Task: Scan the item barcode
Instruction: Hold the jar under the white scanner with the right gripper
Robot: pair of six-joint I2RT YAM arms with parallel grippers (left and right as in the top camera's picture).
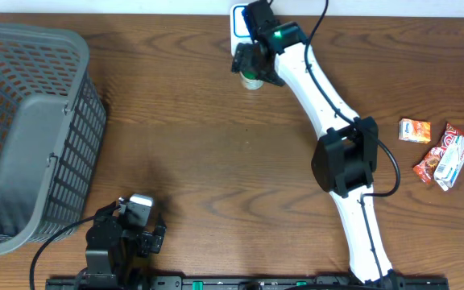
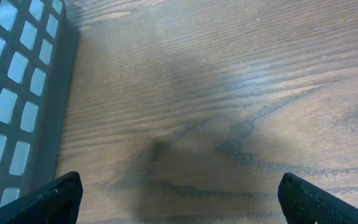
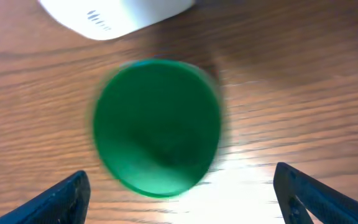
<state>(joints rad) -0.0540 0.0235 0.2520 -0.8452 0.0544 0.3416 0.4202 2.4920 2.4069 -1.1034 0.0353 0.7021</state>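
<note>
The item is a small container with a round green lid, standing upright on the wooden table at the far middle. Just behind it lies a white scanner, whose corner shows at the top of the right wrist view. My right gripper hangs over the item, open, with its fingertips wide apart on either side and the lid a little blurred between and ahead of them. No barcode shows. My left gripper rests at the near left, open over bare wood.
A large grey mesh basket fills the left side, and its wall is close to my left gripper. At the right edge lie an orange packet and a red and white packet.
</note>
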